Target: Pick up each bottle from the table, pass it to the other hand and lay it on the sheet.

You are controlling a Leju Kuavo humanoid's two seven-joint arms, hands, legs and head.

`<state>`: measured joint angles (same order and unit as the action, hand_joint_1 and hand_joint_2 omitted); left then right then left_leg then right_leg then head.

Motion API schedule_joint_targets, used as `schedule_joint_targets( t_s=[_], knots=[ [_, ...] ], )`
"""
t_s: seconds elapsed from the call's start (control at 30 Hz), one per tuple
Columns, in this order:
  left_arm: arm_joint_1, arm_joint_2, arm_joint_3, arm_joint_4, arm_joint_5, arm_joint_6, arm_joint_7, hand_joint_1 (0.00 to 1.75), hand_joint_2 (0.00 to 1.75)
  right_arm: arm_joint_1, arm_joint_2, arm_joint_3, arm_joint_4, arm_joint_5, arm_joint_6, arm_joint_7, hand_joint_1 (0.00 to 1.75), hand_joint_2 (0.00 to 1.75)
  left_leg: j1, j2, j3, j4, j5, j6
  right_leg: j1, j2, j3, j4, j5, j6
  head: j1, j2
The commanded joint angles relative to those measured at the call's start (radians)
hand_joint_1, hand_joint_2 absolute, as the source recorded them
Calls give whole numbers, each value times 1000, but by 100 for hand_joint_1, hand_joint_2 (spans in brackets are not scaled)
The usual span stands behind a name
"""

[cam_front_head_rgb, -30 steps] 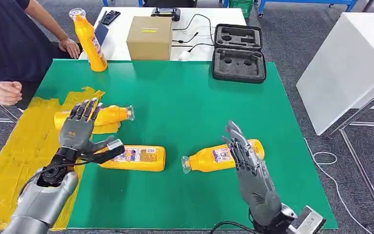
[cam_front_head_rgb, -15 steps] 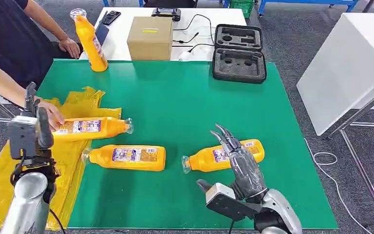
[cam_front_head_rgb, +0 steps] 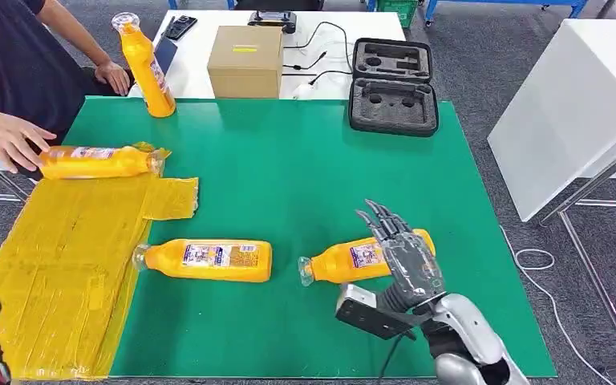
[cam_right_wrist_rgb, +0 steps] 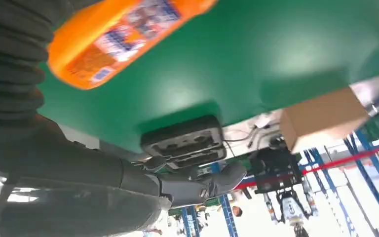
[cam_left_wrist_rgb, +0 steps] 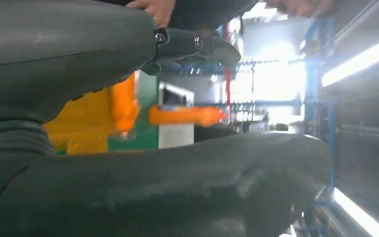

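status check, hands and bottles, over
Right hand open over the near-right bottle, not gripping. Left hand empty, raised high. Second bottle lies at the yellow sheet edge. Person's hand on a bottle at the sheet's far end.

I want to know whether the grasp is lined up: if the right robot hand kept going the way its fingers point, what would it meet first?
Probably nothing close: the right robot hand hovers over the nearest lying bottle's base end, fingers spread and pointing about level. How high it hovers is unclear.

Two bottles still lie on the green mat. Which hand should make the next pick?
Right, probably. The right hand hangs open directly over the near-right bottle, fingers spread above its base. The left hand is drawn back off the table's near-left corner, far from the middle bottle.
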<state>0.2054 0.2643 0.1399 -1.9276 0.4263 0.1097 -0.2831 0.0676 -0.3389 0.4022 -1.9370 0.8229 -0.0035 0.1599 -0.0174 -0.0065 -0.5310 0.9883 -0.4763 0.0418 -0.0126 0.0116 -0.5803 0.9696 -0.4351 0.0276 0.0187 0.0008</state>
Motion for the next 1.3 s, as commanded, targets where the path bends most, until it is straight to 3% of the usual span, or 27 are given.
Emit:
schedule_joint_targets(
  t_s=[0.03,0.1,0.17,0.2,0.4,0.6,0.7,0.83,1.0,1.13,1.3],
  knots=[
    [142,31,89,-63,112,-89,29,0,0,146,-201,-191,-92,4,94,-33,0,175,2,-1,5,0,-2,-3,2,-3,6,-1,-1,-1,0,0],
    [147,30,90,-67,112,-90,28,0,0,155,-202,-203,-97,3,98,-39,0,175,1,-1,2,0,-1,-2,0,-2,2,0,-1,-1,0,0],
    [153,58,92,-53,128,-107,30,0,0,142,-384,-301,-95,-37,171,-42,0,175,0,-4,4,1,-2,-3,0,-6,6,0,-3,0,0,0],
    [142,63,90,-39,131,-111,28,0,0,148,-409,-334,-94,-64,175,-54,0,175,0,-1,4,2,-3,-3,-1,-2,5,0,-2,1,0,0],
    [132,67,85,-30,131,-114,27,0,0,151,-399,-345,-99,-74,185,-64,0,175,-3,-2,4,-1,0,-1,-3,-3,6,-2,1,2,0,0],
    [73,84,54,17,145,-104,17,0,0,321,-669,-557,-137,-243,221,-89,0,175,-4,-6,4,1,0,-1,-4,-8,5,1,-1,2,-1,0],
    [102,79,75,-5,142,-88,7,0,0,306,-721,-601,-126,-294,271,-114,0,175,-5,-3,4,1,-1,0,-4,-5,4,1,-1,3,-1,0],
    [120,74,85,-17,143,-88,9,0,0,284,-728,-568,-118,-294,279,-113,0,175,-3,4,6,-1,-2,-2,-3,1,8,-2,1,2,0,0],
    [121,68,85,-18,139,-87,5,0,0,252,-734,-511,-101,-299,287,-97,0,175,-3,1,6,-1,0,-1,-3,-1,7,-2,1,2,0,0],
    [91,67,62,-10,135,-92,9,0,0,-1,-675,-240,7,-271,341,-66,0,175,-2,4,10,-3,-1,-2,-2,1,10,-5,2,1,0,0],
    [102,69,55,-13,131,-81,14,0,0,-117,-620,-43,103,-211,298,-54,0,175,0,5,12,-5,1,-2,1,3,12,-8,4,2,0,0]
  ],
)
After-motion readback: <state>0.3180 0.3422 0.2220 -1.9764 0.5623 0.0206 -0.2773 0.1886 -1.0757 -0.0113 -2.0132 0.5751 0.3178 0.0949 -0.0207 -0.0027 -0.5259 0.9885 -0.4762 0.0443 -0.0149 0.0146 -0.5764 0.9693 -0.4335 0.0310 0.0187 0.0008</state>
